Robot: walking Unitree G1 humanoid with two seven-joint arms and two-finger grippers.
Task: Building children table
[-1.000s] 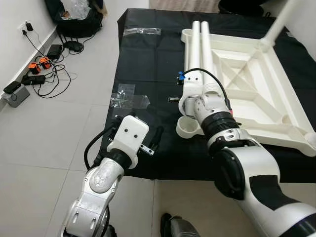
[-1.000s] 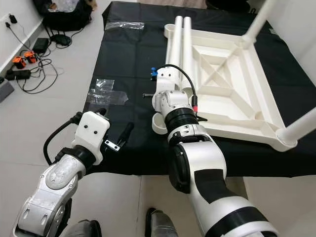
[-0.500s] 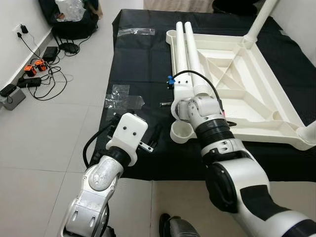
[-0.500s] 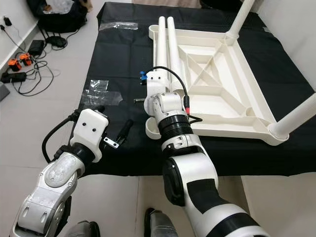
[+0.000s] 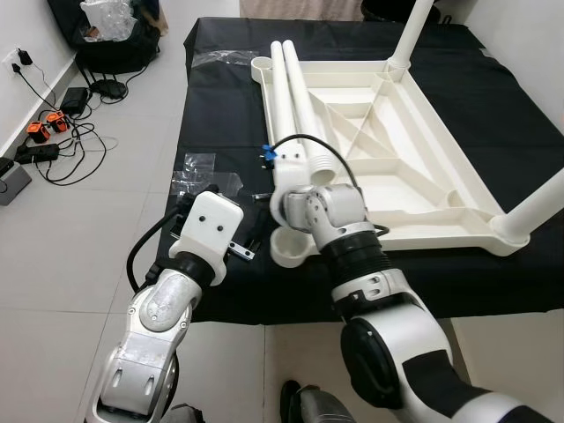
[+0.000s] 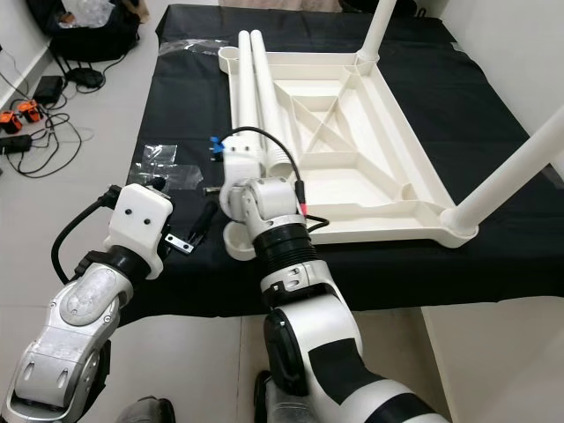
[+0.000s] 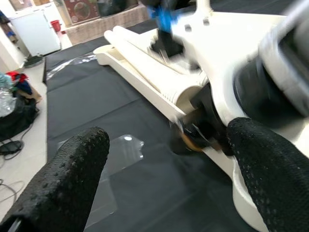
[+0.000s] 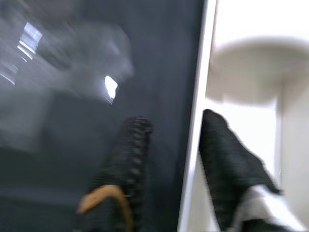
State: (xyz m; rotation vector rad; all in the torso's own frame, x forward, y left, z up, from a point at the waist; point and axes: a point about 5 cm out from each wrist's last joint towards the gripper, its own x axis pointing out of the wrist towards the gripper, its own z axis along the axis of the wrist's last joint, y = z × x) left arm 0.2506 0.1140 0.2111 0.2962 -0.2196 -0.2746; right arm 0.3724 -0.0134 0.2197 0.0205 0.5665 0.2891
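The white plastic table (image 5: 379,150) lies upside down, long axis running away, right claw (image 8: 169,164) straddling its rim, left claw (image 7: 164,159) released.

A black bag (image 5: 110,40), tangled cables (image 5: 66,150) and orange-black chargers (image 5: 40,130) lie on the tiled floor (image 5: 79,247).

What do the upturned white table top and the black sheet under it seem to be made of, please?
Table top: probably moulded plastic, matte white, judging by its ribbed underside and round leg sockets. Black sheet: looks like thin plastic film or smooth cloth, going by its faint sheen and creases; which one is unclear.
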